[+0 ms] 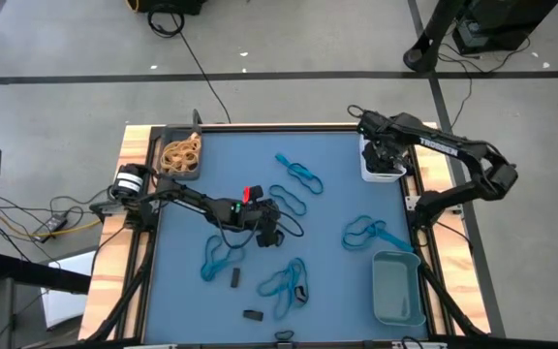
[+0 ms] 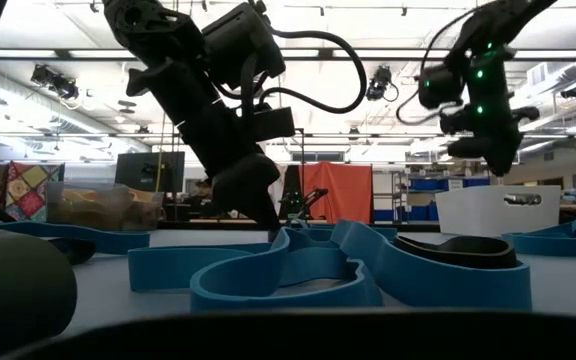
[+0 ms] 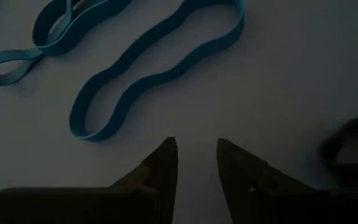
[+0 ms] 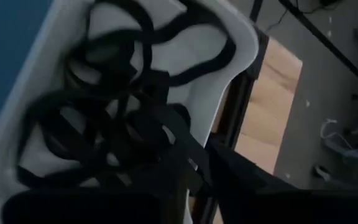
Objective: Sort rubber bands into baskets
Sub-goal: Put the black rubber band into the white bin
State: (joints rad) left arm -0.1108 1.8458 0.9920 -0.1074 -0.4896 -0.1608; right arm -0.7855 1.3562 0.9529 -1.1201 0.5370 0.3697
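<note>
Rubber bands: blue loop on counter just ahead of left gripper, long axis diagonal; fingers slightly spread, empty. Right gripper over white basket; its finger state unclear.

Right gripper fingertips lost among black rubber bands in white plastic basket; grip unclear. Black rubber band cut by left wrist frame edge. Small dark pieces on blue mat too small to identify.
</note>
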